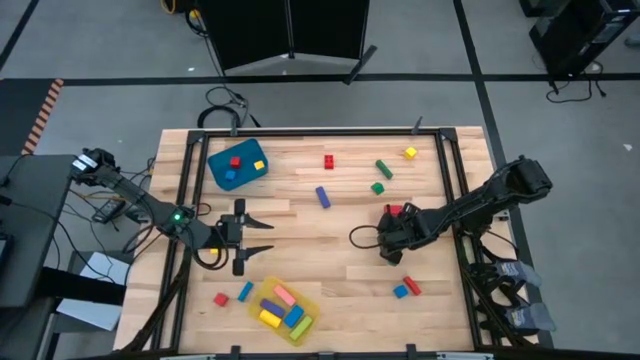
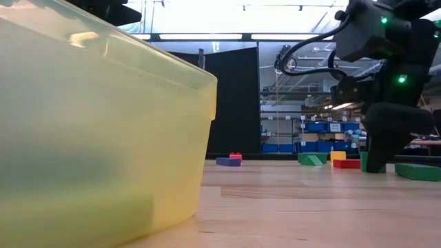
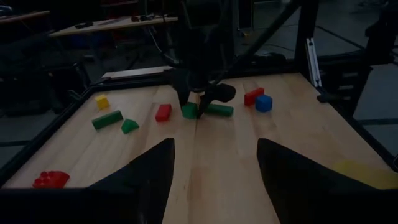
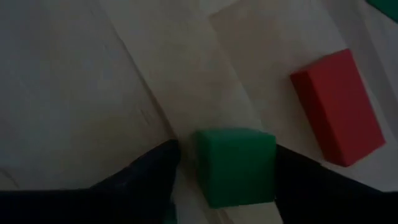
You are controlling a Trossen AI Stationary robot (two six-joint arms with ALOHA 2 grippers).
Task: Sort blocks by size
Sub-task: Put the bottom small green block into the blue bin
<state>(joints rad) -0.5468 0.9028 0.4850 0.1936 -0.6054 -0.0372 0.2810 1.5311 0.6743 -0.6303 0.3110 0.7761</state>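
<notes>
My right gripper (image 1: 390, 245) is down at the table right of centre, open. Its fingers stand on either side of a green cube (image 4: 236, 165) that sits on the wood, next to a red bar (image 4: 339, 106). The left wrist view shows this gripper (image 3: 198, 102) over the cube (image 3: 189, 111), with a green bar (image 3: 221, 110) beside it. My left gripper (image 1: 268, 235) hovers open and empty left of centre; its fingers frame the left wrist view (image 3: 214, 180). More blocks lie scattered at the far side: a red one (image 1: 328, 161), a green bar (image 1: 384, 169), a yellow one (image 1: 410, 153) and a blue bar (image 1: 323, 196). My right gripper comes at the green cube from above, with one finger on each of two opposite sides. One finger (image 4: 292, 180) lies close against the cube's side. A narrow strip of wood shows between the other finger (image 4: 155, 171) and the cube. I cannot tell whether it touches. The cube rests on the table.
A blue bin (image 1: 215, 168) holding small blocks stands at the far left. A yellow tray (image 1: 308, 300) with several bars sits at the near edge and fills the low view's left (image 2: 103, 138). Red and blue blocks (image 1: 405, 288) lie near right, and two more (image 1: 232, 296) near left.
</notes>
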